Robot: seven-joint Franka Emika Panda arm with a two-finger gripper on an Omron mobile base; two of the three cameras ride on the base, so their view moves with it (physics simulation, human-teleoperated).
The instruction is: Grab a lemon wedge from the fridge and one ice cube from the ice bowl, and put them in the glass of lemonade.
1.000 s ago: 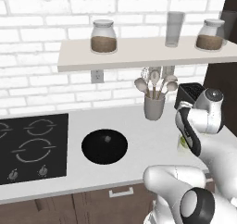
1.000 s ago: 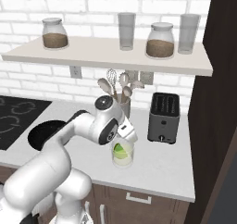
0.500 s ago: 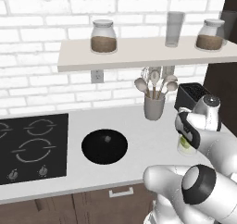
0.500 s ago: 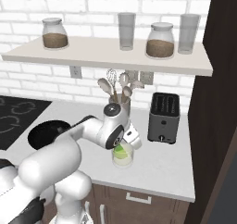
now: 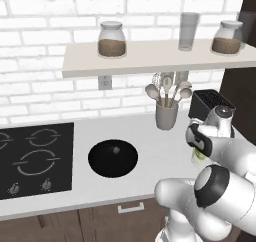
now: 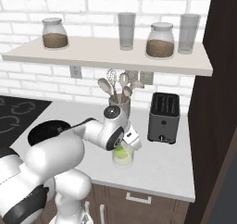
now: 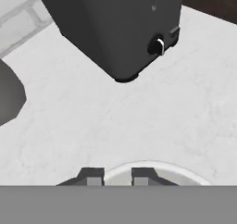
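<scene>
The glass of lemonade (image 6: 123, 156) stands on the white counter (image 6: 166, 167), just left of and nearer than the dark toaster (image 6: 163, 118); it holds pale liquid and a yellow-green lemon wedge (image 6: 121, 152) sits inside at the top. In the left base view the glass (image 5: 199, 156) is mostly hidden behind the arm, only a greenish sliver visible. The gripper (image 7: 117, 176) hangs right over the glass mouth, rim showing as a pale arc under the finger tips (image 7: 94, 177); the tips stand slightly apart with the ice cube still held between them (gap is narrow). In the right base view the hand (image 6: 125, 140) covers the glass's top, so the fingers can't be made out there. The ice bowl (image 5: 113, 157) is a wide black dish on the counter left of the glass, well apart from it, with one small pale speck near its middle, too small to tell what. In the right base view the bowl (image 6: 44, 131) is partly cut by the arm. A grey utensil cup (image 5: 166, 115) holding spoons and a whisk stands far of the glass. On the shelf (image 6: 106, 56): two jars with brown contents (image 6: 54, 33) (image 6: 160, 40) and two empty tall glasses (image 6: 126, 31).
</scene>
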